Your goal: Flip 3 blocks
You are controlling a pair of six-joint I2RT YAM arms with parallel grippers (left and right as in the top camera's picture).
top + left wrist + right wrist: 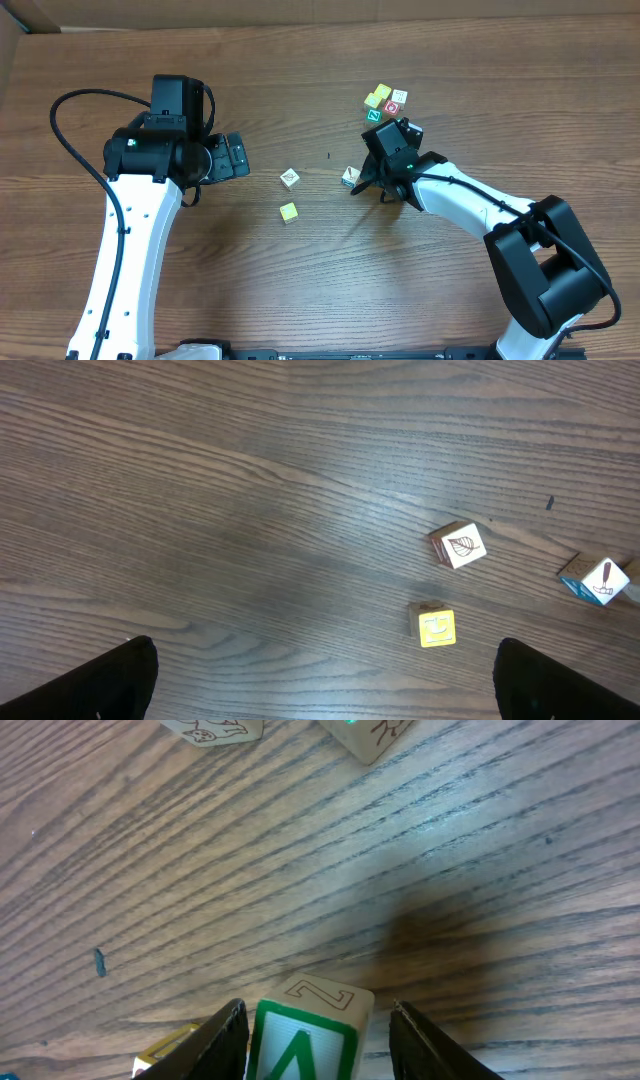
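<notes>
Overhead cam, going left to right: the left gripper (226,156) hangs over the wooden table (300,60). Its own wrist view has both fingers down in the bottom corners, spread wide with nothing between them.

Next come the leaf block (289,178) and, just below it, the yellow block (288,211), near each other but not touching. Further right, a blue-sided block (349,177) sits right up against the black parts of the right arm (450,195).

Just beyond that wrist there's a tight bunch: pale yellow block (378,96), white block (400,97), red cube (392,107) and green-bordered block (373,115).

For the right gripper (318,1012), only its own cam shows the business end. The jaws are partway in around a green-framed block (300,1045) with a Z on its upper face. One finger looks to be on it, but there's a sliver of gap on the other side, so it's not a real pinch. From overhead I honestly can't tell which block that is, since the wrist covers the fingertips.
</notes>
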